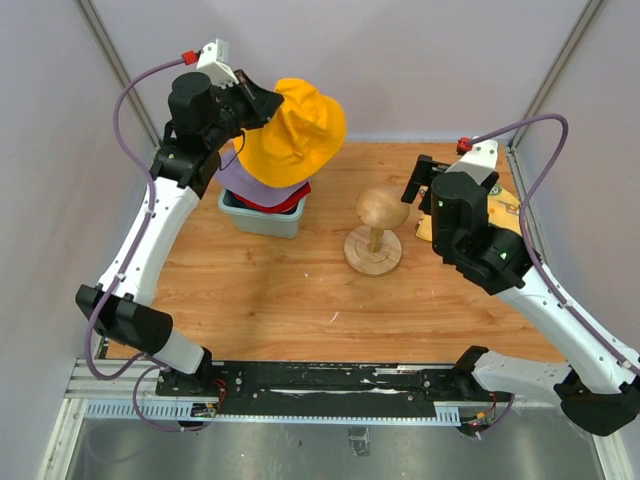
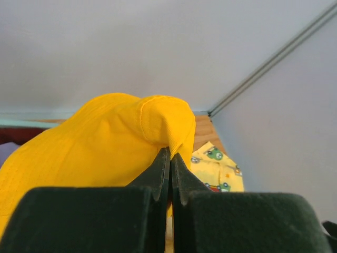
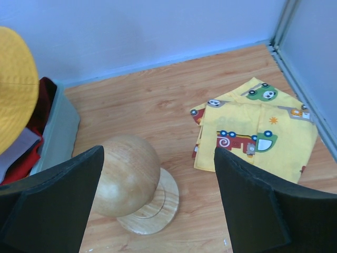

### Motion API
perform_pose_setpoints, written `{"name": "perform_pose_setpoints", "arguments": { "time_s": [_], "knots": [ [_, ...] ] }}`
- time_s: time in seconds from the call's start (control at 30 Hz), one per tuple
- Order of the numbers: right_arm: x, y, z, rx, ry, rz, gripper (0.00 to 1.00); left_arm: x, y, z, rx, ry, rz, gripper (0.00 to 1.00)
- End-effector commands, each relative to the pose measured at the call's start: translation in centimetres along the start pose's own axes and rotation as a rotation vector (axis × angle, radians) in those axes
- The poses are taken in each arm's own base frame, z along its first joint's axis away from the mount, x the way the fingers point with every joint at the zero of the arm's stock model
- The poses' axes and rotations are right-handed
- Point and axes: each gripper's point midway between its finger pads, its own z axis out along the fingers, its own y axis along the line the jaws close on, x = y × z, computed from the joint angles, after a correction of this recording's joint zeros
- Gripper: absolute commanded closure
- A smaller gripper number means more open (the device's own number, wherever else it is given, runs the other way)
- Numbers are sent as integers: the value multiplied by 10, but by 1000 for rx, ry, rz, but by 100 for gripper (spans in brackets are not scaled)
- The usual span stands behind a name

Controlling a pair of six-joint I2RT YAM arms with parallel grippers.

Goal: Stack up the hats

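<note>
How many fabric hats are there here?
3: a yellow fabric bucket hat pinched in the left gripper above the teal plastic tub, a lavender hat and a red hat in it. More may lie hidden beneath.

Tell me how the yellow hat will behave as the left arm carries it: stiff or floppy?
Probably floppy: the yellow hat hangs creased from one pinched fold in the shut left jaws. Likely light, since that thin pinch carries all of it. Its brim droops above the teal tub, so it may land unevenly.
</note>
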Motion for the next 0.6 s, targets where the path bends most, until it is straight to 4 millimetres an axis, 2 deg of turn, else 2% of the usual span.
{"name": "perform_pose_setpoints", "arguments": {
  "time_s": [0.0,0.1,0.23,0.4,0.57],
  "knots": [
    [-24,-28,-1,108,-60,26,13,-41,-68,-35,213,-67,12,100],
    [-27,-40,-1,147,-75,37,13,-42,-92,-46,297,-50,2,100],
    [-32,-55,1,196,-92,66,13,-28,-121,-56,417,10,-34,100],
    [-40,-73,3,252,-116,107,13,2,-158,-68,546,103,-51,100],
    [-45,-85,3,282,-131,128,13,33,-177,-71,613,181,-65,100]
  ]
}}
